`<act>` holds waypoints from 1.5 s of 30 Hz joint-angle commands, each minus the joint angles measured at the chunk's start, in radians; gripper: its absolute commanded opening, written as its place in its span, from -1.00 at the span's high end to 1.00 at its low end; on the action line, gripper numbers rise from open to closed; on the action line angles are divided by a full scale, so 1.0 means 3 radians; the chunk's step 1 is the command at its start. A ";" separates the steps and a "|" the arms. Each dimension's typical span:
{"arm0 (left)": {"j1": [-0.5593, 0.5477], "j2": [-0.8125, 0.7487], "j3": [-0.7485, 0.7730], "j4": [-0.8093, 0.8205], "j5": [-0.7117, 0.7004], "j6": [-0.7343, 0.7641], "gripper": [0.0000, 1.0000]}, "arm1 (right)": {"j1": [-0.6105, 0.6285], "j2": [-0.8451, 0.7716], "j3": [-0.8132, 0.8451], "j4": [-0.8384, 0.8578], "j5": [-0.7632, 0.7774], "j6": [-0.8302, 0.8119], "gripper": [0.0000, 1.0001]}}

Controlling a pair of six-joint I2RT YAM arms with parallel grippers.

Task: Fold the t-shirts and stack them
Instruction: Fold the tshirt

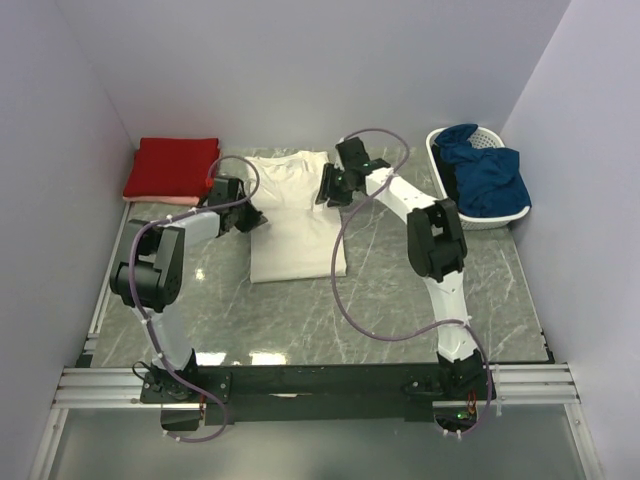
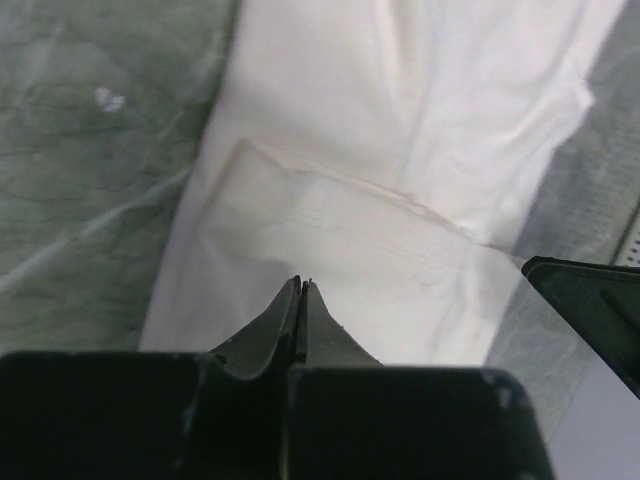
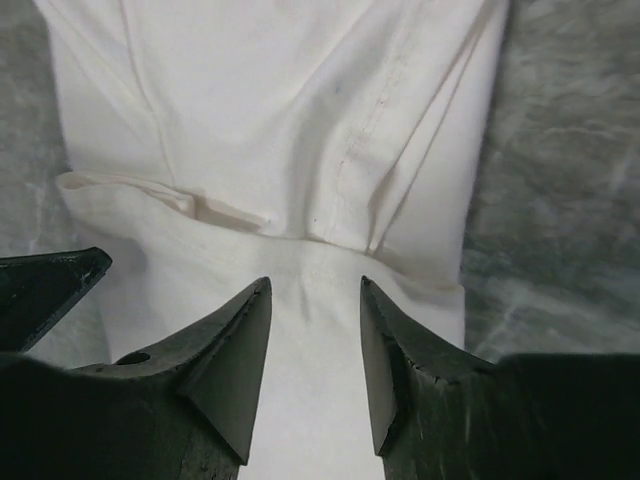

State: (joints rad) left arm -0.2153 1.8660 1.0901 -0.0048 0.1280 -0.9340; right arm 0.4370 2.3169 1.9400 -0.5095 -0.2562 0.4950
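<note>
The large cream short-sleeved cotton t-shirt lies flat on the grey-green marbled bench. It is folded into a long rectangle with its collar end farthest from me, and I can see both sleeves turned in over the body.

My left hand sits at the shirt's left edge, about halfway along. Its fingers are pressed together with the tips over a folded-in flap of the cloth. I can't tell from the wrist view whether any fabric is caught between them.

My right hand is at the shirt's right edge, about halfway along. Its fingers are spread, with cream cloth showing in the gap between them, and it grips nothing.

Beyond the shirt's left shoulder, the folded red cloth t-shirt rests in the far corner, apart from the cream one. A pale pink strip shows along its near edge.

Well off to the right of the shirt stands a white slatted plastic basket with dark blue cloth heaped in it.
</note>
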 commanded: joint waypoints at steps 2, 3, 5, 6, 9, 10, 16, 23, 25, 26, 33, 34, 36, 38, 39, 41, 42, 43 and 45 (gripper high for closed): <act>-0.0054 -0.0248 0.0268 0.0123 0.0320 0.0091 0.94 | -0.0056 -0.0533 -0.0070 0.0164 -0.0087 -0.0060 0.04; -0.0085 -0.0232 0.0308 0.0123 0.0350 0.0097 0.92 | -0.0066 -0.0564 -0.0136 0.0174 -0.0107 -0.0039 0.04; -0.0187 -0.0115 0.0482 0.0088 0.0453 0.0132 0.89 | -0.0076 -0.0641 -0.0228 0.0241 -0.0128 -0.0024 0.04; -0.0228 -0.0059 0.0553 0.0067 0.0483 0.0143 0.89 | -0.0081 -0.0661 -0.0315 0.0266 -0.0128 -0.0024 0.04; -0.0351 0.0145 0.0763 0.0041 0.0535 0.0143 0.86 | -0.0127 -0.0718 -0.0519 0.0373 -0.0179 0.0007 0.05; -0.0371 0.0232 0.0830 0.0067 0.0550 0.0133 0.86 | -0.0142 -0.0733 -0.0576 0.0399 -0.0189 0.0012 0.06; -0.0433 0.0646 0.0989 0.0103 0.0545 0.0051 0.84 | -0.0224 -0.0580 -0.0730 0.0481 -0.0286 0.0058 0.07; -0.0402 0.0908 0.0795 0.0245 0.0534 -0.0051 0.85 | -0.0331 -0.0294 -0.0776 0.0436 -0.0378 0.0089 0.08; -0.0397 0.0893 0.0784 0.0246 0.0540 -0.0047 0.85 | -0.0337 -0.0253 -0.0760 0.0410 -0.0373 0.0094 0.09; -0.0397 0.0877 0.0784 0.0241 0.0540 -0.0041 0.85 | -0.0337 -0.0247 -0.0740 0.0384 -0.0343 0.0094 0.09; -0.0346 0.0536 0.0881 0.0093 0.0576 0.0076 0.66 | -0.0398 -0.0364 -0.0760 0.0272 -0.0281 0.0135 0.10; -0.0331 0.0484 0.0887 0.0067 0.0586 0.0102 0.62 | -0.0413 -0.0400 -0.0775 0.0272 -0.0281 0.0145 0.10; -0.0305 0.0301 0.0871 0.0037 0.0586 0.0127 0.52 | -0.0439 -0.0543 -0.0847 0.0266 -0.0271 0.0145 0.10; -0.0274 0.0147 0.0760 0.0067 0.0591 0.0138 0.46 | -0.0454 -0.0661 -0.0985 0.0292 -0.0266 0.0150 0.08; -0.0264 -0.0021 0.0708 0.0067 0.0576 0.0138 0.37 | -0.0459 -0.0783 -0.1036 0.0297 -0.0256 0.0150 0.08; -0.0244 -0.0206 0.0484 0.0047 0.0494 0.0138 0.31 | -0.0454 -0.1038 -0.1321 0.0419 -0.0271 0.0180 0.07; -0.0243 -0.0414 0.0371 0.0057 0.0463 0.0132 0.29 | -0.0454 -0.1141 -0.1469 0.0511 -0.0296 0.0206 0.07; -0.0233 -0.0528 0.0249 0.0062 0.0433 0.0102 0.28 | -0.0454 -0.1248 -0.1633 0.0603 -0.0327 0.0262 0.07; -0.0228 -0.0864 -0.0140 0.0082 0.0321 0.0066 0.26 | -0.0454 -0.1570 -0.2119 0.0843 -0.0337 0.0313 0.06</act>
State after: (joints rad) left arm -0.2821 1.7359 1.1542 0.0158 0.2710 -0.9184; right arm 0.3023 1.9976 1.4151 -0.3561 -0.3424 0.5591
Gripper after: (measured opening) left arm 0.366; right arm 0.470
